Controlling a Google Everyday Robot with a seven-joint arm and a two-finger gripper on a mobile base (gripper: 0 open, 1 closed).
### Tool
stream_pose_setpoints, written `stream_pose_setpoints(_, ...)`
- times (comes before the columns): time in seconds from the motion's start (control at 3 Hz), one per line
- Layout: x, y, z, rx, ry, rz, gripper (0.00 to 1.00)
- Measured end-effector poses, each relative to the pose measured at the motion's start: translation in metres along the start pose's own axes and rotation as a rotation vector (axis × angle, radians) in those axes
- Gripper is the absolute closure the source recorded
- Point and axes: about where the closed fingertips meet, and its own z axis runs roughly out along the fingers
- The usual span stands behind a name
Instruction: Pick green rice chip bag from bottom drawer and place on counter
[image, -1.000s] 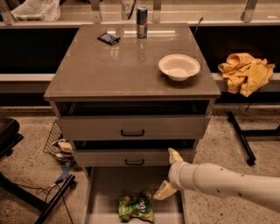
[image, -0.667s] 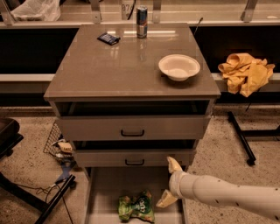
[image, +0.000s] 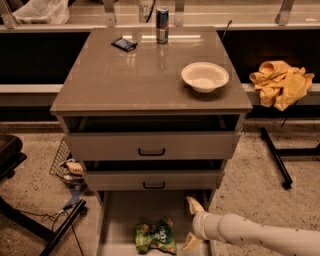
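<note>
The green rice chip bag (image: 156, 236) lies crumpled on the floor of the pulled-out bottom drawer (image: 122, 220), near its front middle. My gripper (image: 188, 223) comes in from the lower right on a cream arm and sits at the drawer's right side, just right of the bag and apart from it. Its fingers (image: 194, 204) are spread open and hold nothing. The counter (image: 140, 80) is the glossy grey-beige top of the cabinet above.
On the counter stand a white bowl (image: 205, 76), a can (image: 162, 24) and a small dark object (image: 124, 44). The two upper drawers are slightly open. A yellow cloth (image: 281, 82) lies at the right. Cables and a stand leg (image: 60, 230) lie on the floor at the left.
My gripper has moved down and a little left, lower beside the bottom drawer and nearer the bag's level. The bag has not moved.
</note>
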Motion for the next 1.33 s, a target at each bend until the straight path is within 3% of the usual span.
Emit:
stream_pose_setpoints(0.33,0.031,0.030,0.039,-0.072,-0.008,0.032,0.00)
stream_pose_setpoints(0.67,0.030,0.030,0.043,-0.077,-0.010,0.029,0.00)
stream_pose_setpoints(1.33,0.022,0.042,0.150,-0.232,-0.067,-0.033,0.00)
